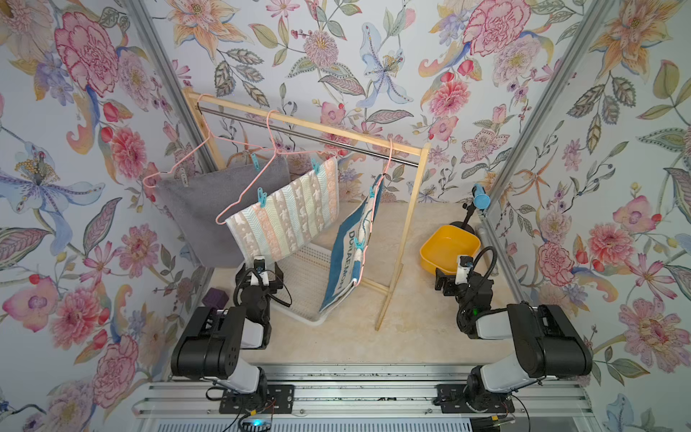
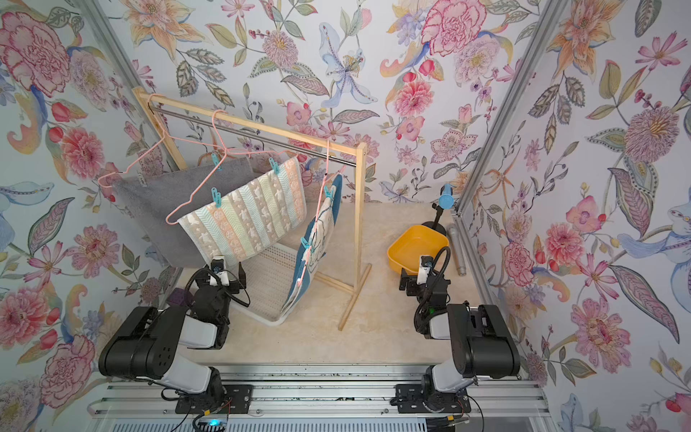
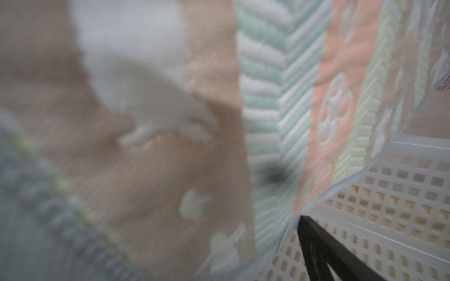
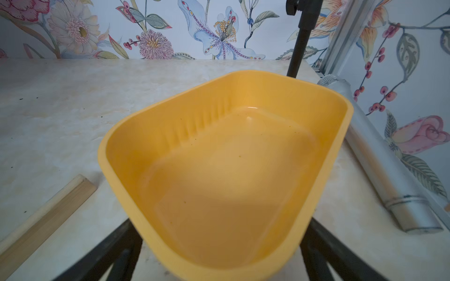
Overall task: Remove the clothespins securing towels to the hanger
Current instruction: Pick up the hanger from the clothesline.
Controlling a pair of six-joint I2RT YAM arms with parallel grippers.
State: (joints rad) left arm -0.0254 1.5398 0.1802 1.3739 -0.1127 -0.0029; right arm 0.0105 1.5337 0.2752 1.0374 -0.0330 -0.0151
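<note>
Floral walls [image 1: 336, 56], textured towels [image 1: 288, 213], plastic clothespins [image 1: 261, 197]

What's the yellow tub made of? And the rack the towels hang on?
The yellow tub looks like plastic: smooth, slightly glossy, one even colour, with moulded ribs in its wall. The rack looks like pale unpainted wood, matte and square-edged. The rod under its top bar seems to be metal, grey and shiny.
</note>
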